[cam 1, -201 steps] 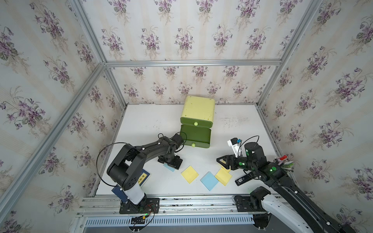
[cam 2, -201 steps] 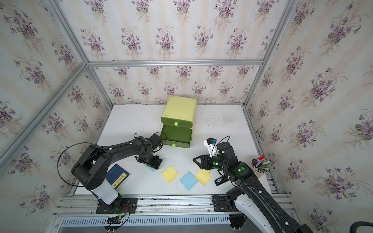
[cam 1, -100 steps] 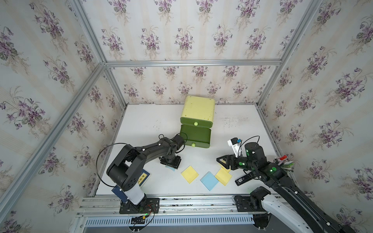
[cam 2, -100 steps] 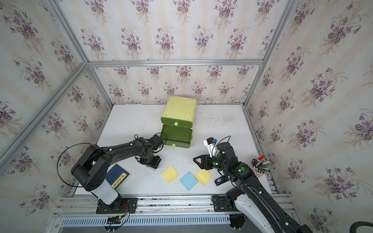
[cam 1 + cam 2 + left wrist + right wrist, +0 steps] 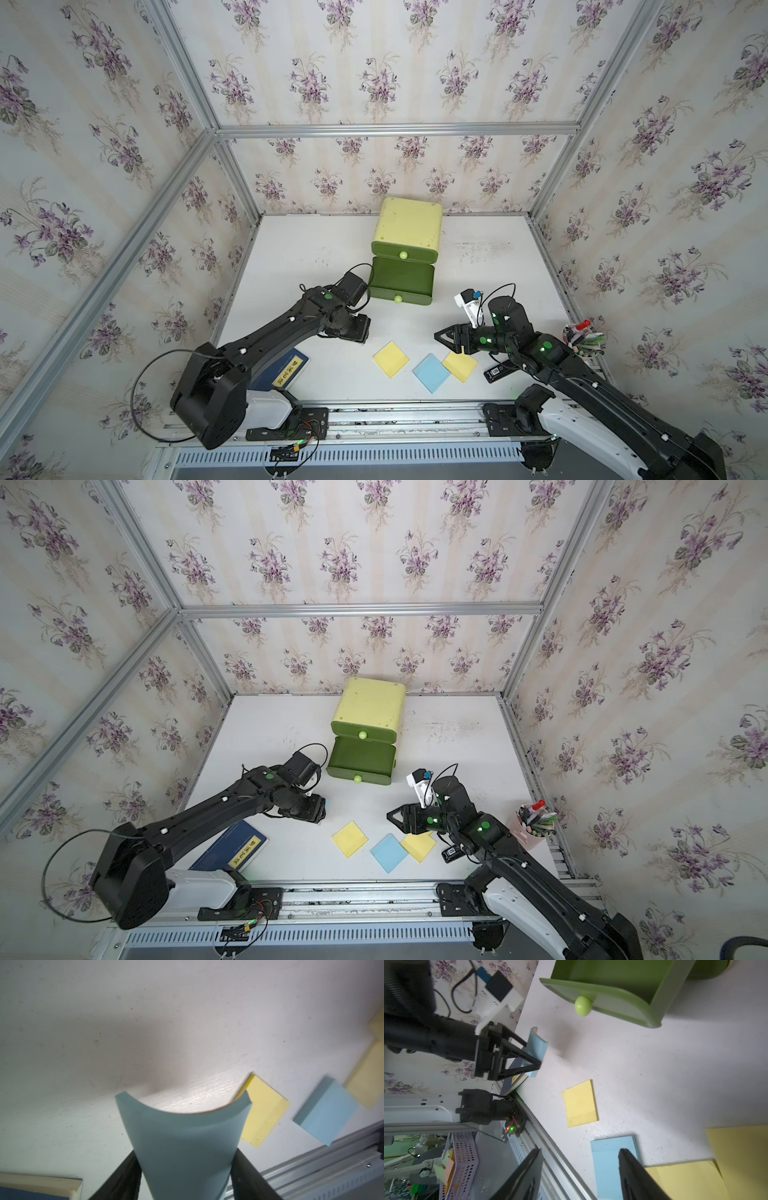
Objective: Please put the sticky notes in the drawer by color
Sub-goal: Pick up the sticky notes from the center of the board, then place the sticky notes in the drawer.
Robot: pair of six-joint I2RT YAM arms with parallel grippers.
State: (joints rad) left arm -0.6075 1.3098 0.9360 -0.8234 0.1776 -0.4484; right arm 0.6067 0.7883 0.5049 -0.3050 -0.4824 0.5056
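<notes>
Carrying a blue sticky note [image 5: 182, 1132] toward the cabinet [image 5: 409, 224] is the step I judge to be in hand. My left gripper [image 5: 186, 1159] has its jaws pressed in on two opposite edges of that note, hard enough to bow it into a trough. It hangs low over the table [image 5: 299, 257], near the front left corner of the open drawer [image 5: 401, 280]. My right gripper [image 5: 579, 1169] has its jaws well apart with nothing between them, and it hovers above the second blue note [image 5: 431, 372]. Next I would need to lift enough to clear the drawer's front wall and its knob [image 5: 583, 1008], move in over the cavity, and only then let go. The bent paper may spring as the jaws part. Which drawer is meant for blue I cannot tell from here. I count four notes for certain: two blue, one held and one lying flat, and two yellow. The left yellow note [image 5: 390, 358] lies alone, while the right yellow note [image 5: 461, 366] touches the flat blue one. No pink note lies in view, though a thin pinkish edge shows behind the held one. The wrist views hint at more yellow by the right one, which I cannot resolve. Two drawer fronts show; the upper is shut, and the lower is pulled out and looks empty. I also see one dark blue book [image 5: 286, 368] and one pen cup [image 5: 582, 340].
</notes>
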